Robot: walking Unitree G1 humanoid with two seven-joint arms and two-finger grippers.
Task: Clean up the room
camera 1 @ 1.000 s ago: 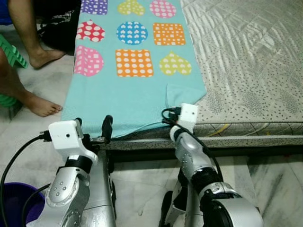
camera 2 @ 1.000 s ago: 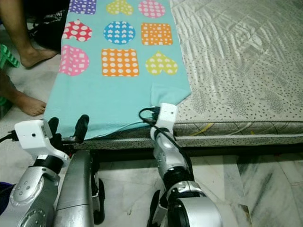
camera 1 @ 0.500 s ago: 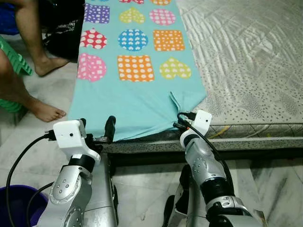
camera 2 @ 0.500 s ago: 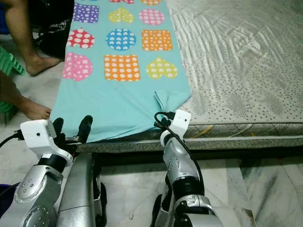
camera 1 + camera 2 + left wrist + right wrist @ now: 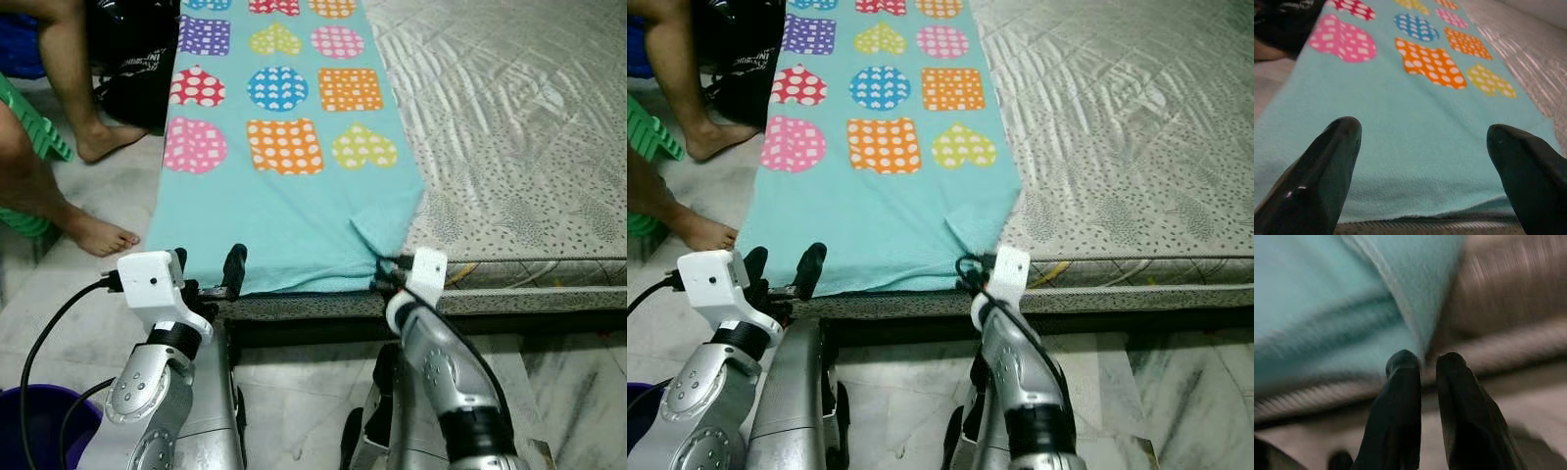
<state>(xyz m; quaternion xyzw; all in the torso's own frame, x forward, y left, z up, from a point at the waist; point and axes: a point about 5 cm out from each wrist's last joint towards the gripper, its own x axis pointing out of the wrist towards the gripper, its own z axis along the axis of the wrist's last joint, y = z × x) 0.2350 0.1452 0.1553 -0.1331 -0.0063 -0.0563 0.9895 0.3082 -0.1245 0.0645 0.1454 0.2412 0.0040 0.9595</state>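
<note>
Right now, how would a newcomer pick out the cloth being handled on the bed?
On the grey quilted mattress, along its side nearest the seated person's bare feet, lies a turquoise towel. Unlike the plain mattress, it carries rows of polka-dotted hearts, circles and squares in bright colours.

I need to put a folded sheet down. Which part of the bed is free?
The grey mattress right of the turquoise towel is bare. Its near edge is crowded by the left gripper and right gripper; a person's feet stand left.

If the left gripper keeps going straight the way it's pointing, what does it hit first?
Most likely the top of the teal towel, farther in on the mattress; the open left gripper points out over the near edge, though depth is unclear.
</note>
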